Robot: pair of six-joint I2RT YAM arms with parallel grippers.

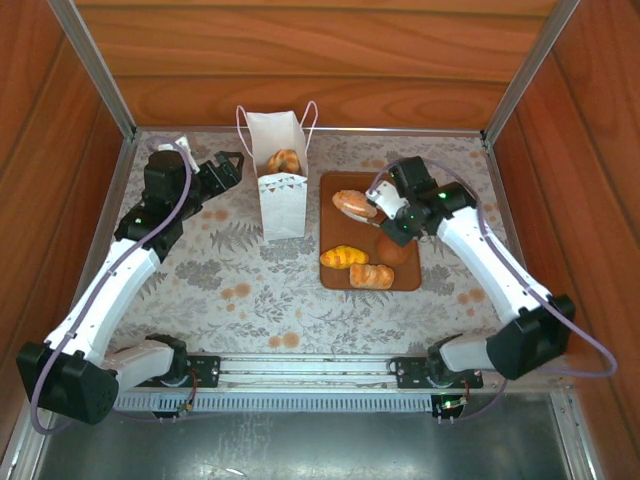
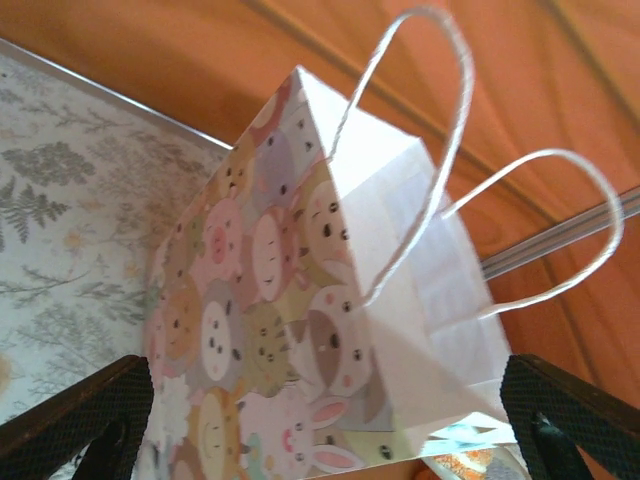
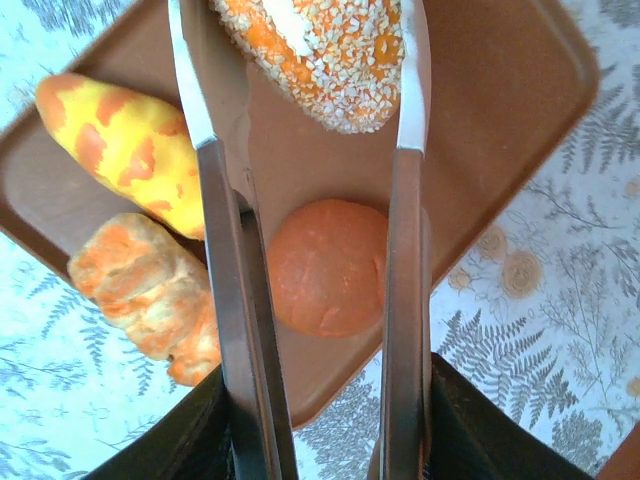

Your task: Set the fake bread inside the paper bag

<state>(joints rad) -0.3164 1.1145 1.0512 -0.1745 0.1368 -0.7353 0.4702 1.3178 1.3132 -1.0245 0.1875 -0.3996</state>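
Crumbed roll [image 3: 330,60] pinched by R gripper [image 3: 300,30] above tray's [image 3: 500,90] far-left corner for bagging; paper bag [image 1: 283,190] flanked by wide-open L gripper [image 2: 330,425], prob. steadying.

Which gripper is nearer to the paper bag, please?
Left. The left gripper is open beside the paper bag; the right gripper is over the tray, closed on a seeded roll.

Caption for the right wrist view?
Steel tongs grip a seeded roll over a brown tray holding a round bun, a yellow roll and a flaky roll.
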